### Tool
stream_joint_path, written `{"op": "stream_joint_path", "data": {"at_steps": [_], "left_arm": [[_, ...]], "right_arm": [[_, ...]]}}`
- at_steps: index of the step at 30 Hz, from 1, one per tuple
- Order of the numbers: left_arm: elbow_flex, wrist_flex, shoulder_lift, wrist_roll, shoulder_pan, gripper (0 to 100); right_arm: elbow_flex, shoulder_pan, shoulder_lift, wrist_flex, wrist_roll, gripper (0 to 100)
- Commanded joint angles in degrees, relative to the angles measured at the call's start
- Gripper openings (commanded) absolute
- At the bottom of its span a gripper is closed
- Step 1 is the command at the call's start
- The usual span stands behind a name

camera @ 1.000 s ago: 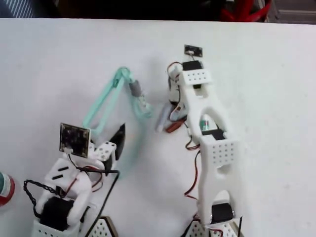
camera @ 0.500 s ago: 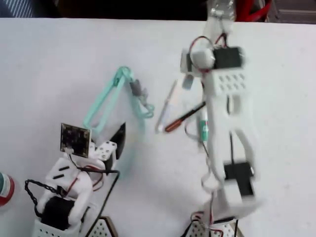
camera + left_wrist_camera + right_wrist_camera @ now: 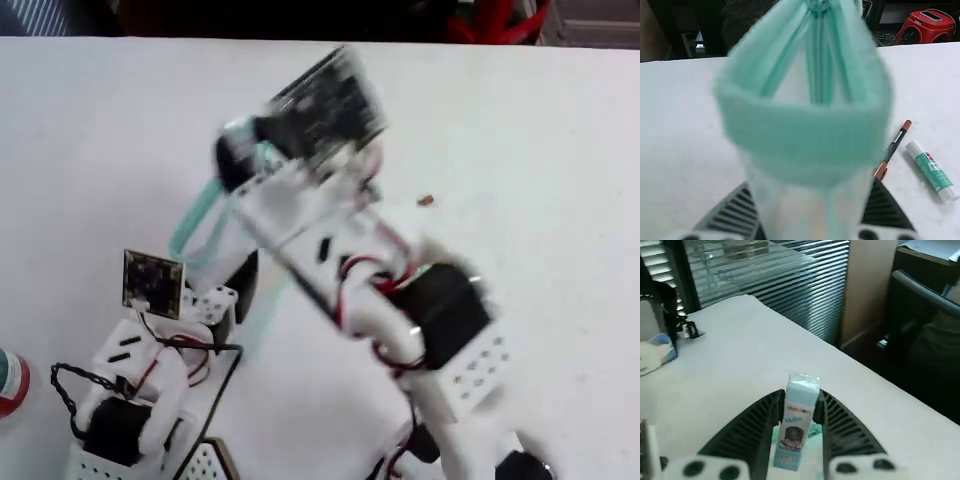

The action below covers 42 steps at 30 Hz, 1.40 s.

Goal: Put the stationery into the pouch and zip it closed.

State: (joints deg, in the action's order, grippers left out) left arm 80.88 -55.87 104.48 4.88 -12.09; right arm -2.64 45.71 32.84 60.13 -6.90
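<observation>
The mint green pouch (image 3: 805, 135) stands with its mouth open and its zipper undone, and my left gripper (image 3: 810, 202) is shut on its near end. From above, the pouch (image 3: 198, 218) lies just beyond the left gripper (image 3: 236, 285). My right gripper (image 3: 797, 412) is shut on a white and blue eraser (image 3: 796, 425), held upright. The right arm (image 3: 340, 250) is blurred and reaches across over the pouch, hiding most of it. A brown pen (image 3: 892, 147) and a white glue stick (image 3: 931, 170) lie on the table beside the pouch.
The white table (image 3: 540, 150) is bare on its right and far sides. A red and green round object (image 3: 10, 382) sits at the left edge. A small brown bit (image 3: 425, 200) shows on the table past the right arm.
The right arm has lifted and swung left from beside the pen and glue stick to above the pouch, now covering them from above. The left arm and pouch stayed put.
</observation>
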Motion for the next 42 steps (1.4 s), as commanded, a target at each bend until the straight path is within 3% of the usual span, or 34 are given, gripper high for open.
{"op": "stream_joint_path", "data": {"at_steps": [1, 5, 9, 16, 22, 32, 38, 42], "left_arm": [[-0.35, 1.05, -0.40, -0.44, -0.75, 20], [-0.53, 1.05, -0.40, -0.44, -0.75, 20], [-0.53, 1.05, -0.40, -0.44, -0.57, 20], [-0.53, 1.05, -0.40, -0.44, -0.66, 21], [-0.35, 1.05, -0.40, -0.44, -0.75, 21], [-0.26, 1.05, -0.40, -0.53, -0.75, 21], [-0.26, 1.05, -0.40, -0.53, -0.75, 21], [-0.18, 1.05, -0.40, -0.53, -0.75, 21]], "right_arm": [[9.93, 5.32, 5.41, -9.01, -1.58, 1.8], [18.55, 5.58, 8.66, -16.92, -1.58, 1.7], [23.12, 5.85, 10.24, -17.01, -1.58, 1.7], [25.32, 5.58, 12.53, -17.89, -1.67, 1.7], [25.32, 4.62, 8.13, -24.66, -3.96, 1.7], [25.32, 4.62, 8.84, -19.30, -4.40, 2.4], [25.23, 4.53, 15.69, -12.97, -4.22, 29.5], [25.23, 1.45, 19.82, -12.26, -4.04, 27.5]]}}
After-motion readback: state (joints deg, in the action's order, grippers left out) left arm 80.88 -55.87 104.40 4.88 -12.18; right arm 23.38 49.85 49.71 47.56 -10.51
